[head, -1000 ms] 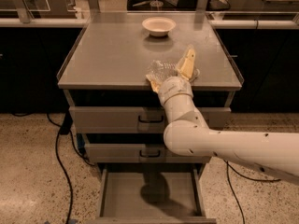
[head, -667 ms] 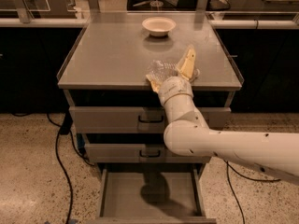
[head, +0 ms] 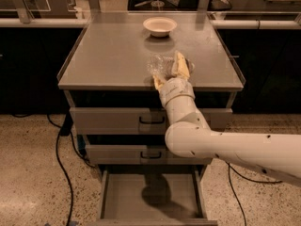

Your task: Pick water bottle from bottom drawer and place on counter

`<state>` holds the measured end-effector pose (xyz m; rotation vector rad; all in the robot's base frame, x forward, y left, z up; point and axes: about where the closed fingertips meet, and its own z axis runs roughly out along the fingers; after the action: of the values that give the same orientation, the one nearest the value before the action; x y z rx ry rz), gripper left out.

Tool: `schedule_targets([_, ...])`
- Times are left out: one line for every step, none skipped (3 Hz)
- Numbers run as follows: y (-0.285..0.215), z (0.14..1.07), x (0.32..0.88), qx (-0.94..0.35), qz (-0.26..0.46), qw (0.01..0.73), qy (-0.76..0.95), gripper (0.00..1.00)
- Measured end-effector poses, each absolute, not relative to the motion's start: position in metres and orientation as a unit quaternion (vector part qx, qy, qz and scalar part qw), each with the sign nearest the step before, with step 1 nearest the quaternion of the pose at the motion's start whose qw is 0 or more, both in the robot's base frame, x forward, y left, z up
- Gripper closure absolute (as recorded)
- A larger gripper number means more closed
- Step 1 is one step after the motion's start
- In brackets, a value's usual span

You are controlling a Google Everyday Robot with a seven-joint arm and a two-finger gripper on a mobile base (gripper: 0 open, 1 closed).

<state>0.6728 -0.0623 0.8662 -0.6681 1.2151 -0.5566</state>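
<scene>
Speckled flooring and dark cabinetry frame a grey metal drawer cabinet, whose counter (head: 108, 55) is viewed from the front. The water bottle (head: 159, 65) lies at the counter's front edge, right of centre, between the pale, still closing fingers of the gripper (head: 169, 72). The bottle sits on the 10 o'clock side of the gripper, and its long axis appears to run roughly across the jaws. It still rests on the metal. The grasping step is judged under way: the fingers still have to close on the bottle, and a roll off the front edge is the risk to be watched.

A white arm (head: 225, 147) is seen reaching in from 4 o'clock. A shallow bowl (head: 160, 26) stands at 12 o'clock from the gripper, well apart, so nothing is judged to block the spot. Below, two wider drawers (head: 117, 120) are shut, and at 6 o'clock the bottom drawer (head: 117, 199) is pulled out, with only a shadow seen in its tray. Cables (head: 59, 145) trail at 8 o'clock.
</scene>
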Motion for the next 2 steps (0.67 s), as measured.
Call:
schedule_targets([-0.0622,0.8662,0.6728,-0.304,-0.253,0.734,0.553,0.64])
schedule_targets([-0.0622,0.8662,0.6728,-0.304,-0.253,0.734,0.553,0.87])
